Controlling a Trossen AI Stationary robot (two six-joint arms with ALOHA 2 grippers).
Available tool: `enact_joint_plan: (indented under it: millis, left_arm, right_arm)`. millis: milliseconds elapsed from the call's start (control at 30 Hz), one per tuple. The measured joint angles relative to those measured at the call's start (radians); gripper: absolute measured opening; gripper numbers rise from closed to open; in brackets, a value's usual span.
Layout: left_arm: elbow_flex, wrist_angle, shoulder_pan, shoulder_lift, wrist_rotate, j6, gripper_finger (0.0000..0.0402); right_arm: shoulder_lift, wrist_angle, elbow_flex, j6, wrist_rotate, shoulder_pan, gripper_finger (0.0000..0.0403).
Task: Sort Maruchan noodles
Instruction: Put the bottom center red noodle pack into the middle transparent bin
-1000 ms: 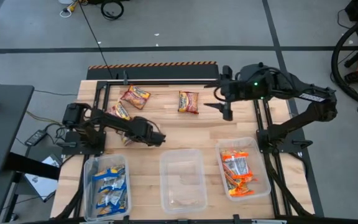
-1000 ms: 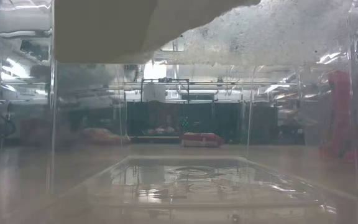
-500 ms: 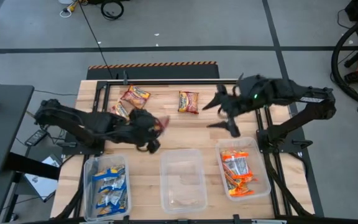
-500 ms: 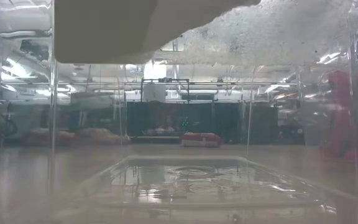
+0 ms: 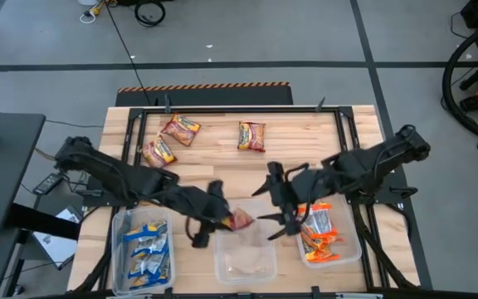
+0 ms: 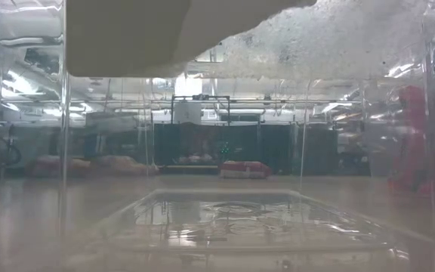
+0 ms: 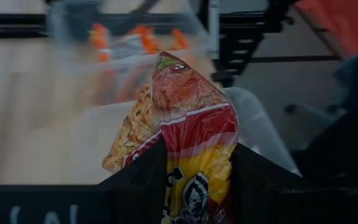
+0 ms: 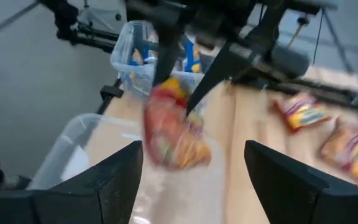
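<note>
Left tool point(image 5: 220, 218) clamps a red noodle packet point(image 5: 240, 219) over the empty middle bin point(image 5: 244, 259), and the right tool point(image 5: 279, 208), fingers wide and empty, crowds in. A clash could knock it loose. Half a second ago both tools were farther up the desk point(image 5: 222, 166), well apart.

Wooden table point(image 5: 222, 162): three red ramen packets point(image 5: 181, 128) point(image 5: 158, 152) point(image 5: 251, 135) lying upper centre; three clear bins point(image 5: 142, 248) point(image 5: 243, 246) point(image 5: 326, 230) standing along the lower edge.
</note>
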Motion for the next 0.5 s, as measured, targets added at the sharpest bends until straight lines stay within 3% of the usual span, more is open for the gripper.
enact_joint_plan:
  millis: [167, 500]
  left_arm:
    - [0.0, 0.139, -0.016, 0.132, 0.073, -0.057, 0.0144]
    - [0.0, 0.215, -0.003, 0.351, 0.067, -0.134, 0.0144]
  right_arm:
    - [0.032, -0.008, 0.0, 0.243, 0.045, 0.081, 0.0279]
    - [0.076, -0.069, 0.0, 0.593, 0.085, 0.242, 0.0265]
